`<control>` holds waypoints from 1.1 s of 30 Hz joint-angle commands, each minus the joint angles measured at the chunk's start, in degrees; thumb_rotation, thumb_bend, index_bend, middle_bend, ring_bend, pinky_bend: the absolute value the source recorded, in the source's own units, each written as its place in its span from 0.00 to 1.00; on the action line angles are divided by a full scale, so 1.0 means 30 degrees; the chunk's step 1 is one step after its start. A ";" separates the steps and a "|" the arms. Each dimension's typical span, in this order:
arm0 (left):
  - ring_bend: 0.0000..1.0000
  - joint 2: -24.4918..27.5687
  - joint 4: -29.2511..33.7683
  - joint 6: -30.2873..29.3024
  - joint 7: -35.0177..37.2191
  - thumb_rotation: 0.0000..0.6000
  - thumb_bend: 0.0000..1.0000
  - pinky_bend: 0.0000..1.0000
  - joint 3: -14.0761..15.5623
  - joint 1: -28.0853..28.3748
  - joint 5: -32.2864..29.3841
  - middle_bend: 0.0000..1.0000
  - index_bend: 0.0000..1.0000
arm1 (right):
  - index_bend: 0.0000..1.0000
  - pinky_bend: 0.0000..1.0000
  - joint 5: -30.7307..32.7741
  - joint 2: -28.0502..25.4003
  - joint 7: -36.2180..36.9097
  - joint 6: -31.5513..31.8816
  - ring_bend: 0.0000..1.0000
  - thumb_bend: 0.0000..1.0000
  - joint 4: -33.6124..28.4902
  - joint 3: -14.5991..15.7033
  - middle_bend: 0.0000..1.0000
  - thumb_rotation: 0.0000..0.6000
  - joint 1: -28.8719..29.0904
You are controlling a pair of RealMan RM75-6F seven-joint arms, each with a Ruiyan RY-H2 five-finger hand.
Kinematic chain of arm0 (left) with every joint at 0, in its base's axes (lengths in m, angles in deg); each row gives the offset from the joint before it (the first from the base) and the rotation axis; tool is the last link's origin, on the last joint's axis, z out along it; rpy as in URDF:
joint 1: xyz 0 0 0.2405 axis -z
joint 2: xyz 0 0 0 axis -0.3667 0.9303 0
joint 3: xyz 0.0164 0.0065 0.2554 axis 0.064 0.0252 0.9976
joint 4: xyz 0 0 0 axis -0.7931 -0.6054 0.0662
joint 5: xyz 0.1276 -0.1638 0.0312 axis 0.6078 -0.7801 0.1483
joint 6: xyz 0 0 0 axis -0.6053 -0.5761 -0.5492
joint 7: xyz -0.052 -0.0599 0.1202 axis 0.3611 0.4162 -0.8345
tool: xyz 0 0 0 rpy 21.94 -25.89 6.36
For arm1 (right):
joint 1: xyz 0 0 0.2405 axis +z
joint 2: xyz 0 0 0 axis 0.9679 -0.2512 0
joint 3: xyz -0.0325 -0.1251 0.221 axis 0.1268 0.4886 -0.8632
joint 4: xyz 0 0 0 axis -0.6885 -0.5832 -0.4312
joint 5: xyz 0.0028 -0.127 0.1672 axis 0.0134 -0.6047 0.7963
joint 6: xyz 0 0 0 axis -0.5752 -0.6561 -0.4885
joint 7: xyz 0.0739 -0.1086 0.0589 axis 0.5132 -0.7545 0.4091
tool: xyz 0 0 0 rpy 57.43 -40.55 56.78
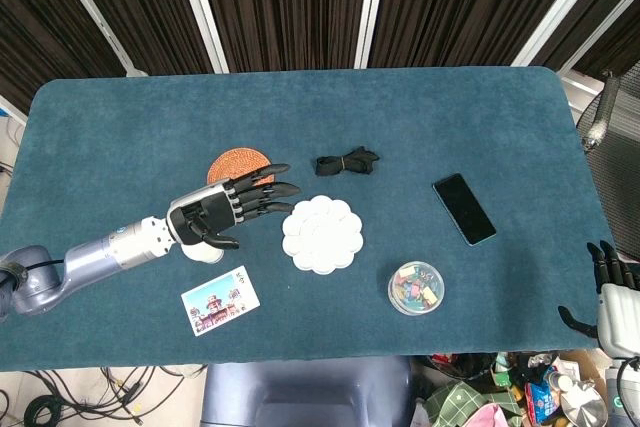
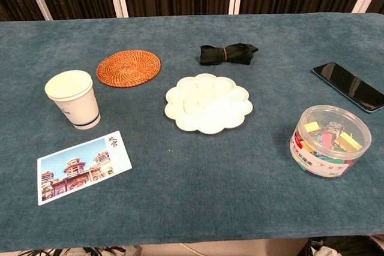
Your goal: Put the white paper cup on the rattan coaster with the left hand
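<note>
The white paper cup (image 2: 73, 99) stands upright on the blue cloth, just front-left of the round rattan coaster (image 2: 128, 68). In the head view my left hand (image 1: 225, 209) hovers over the cup with fingers stretched out and apart, holding nothing. It hides all but a white sliver of the cup (image 1: 205, 252) and part of the coaster (image 1: 240, 161). The chest view shows no hand at the cup. My right hand (image 1: 610, 282) rests off the table's right front corner, fingers apart and empty.
Right of the cup lies a white flower-shaped dish (image 2: 207, 102). A postcard (image 2: 83, 166) sits in front of the cup. A black strap (image 2: 228, 53), a phone (image 2: 351, 86) and a clear tub of clips (image 2: 327, 139) lie further right.
</note>
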 commanded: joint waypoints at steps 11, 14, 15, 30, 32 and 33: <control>0.00 0.0173 0.1005 0.0850 -0.1585 1.00 0.07 0.09 -0.0020 0.0788 -0.0210 0.12 0.03 | 0.02 0.17 -0.0240 -0.0042 0.0129 -0.0036 0.13 0.12 0.0024 0.0066 0.02 1.00 0.0037; 0.00 0.0219 0.1065 0.0938 -0.1903 1.00 0.07 0.09 -0.0100 0.0831 -0.0458 0.12 0.03 | 0.02 0.17 -0.0140 -0.0037 0.0132 -0.0127 0.13 0.12 0.0069 0.0020 0.02 1.00 0.0086; 0.00 0.0217 0.1112 0.0900 -0.1961 1.00 0.07 0.09 -0.0108 0.0792 -0.0543 0.12 0.03 | 0.02 0.17 -0.0136 -0.0035 0.0124 -0.0110 0.13 0.12 0.0078 0.0017 0.02 1.00 0.0082; 0.00 0.0679 0.1970 0.0794 -0.4698 1.00 0.07 0.10 0.0112 0.0370 -0.0770 0.12 0.04 | 0.02 0.17 -0.0341 -0.0185 0.0498 -0.0035 0.13 0.12 0.0183 0.0138 0.02 1.00 -0.0058; 0.00 0.0879 0.2143 0.0822 -0.5396 1.00 0.07 0.10 0.0061 0.0235 -0.0994 0.12 0.04 | 0.02 0.17 -0.0315 -0.0207 0.0542 -0.0014 0.13 0.12 0.0180 0.0128 0.02 1.00 -0.0082; 0.00 0.1000 0.2251 0.0789 -0.5828 1.00 0.07 0.09 0.0000 0.0121 -0.1174 0.12 0.04 | 0.02 0.17 -0.0297 -0.0220 0.0566 -0.0013 0.13 0.12 0.0181 0.0122 0.02 1.00 -0.0091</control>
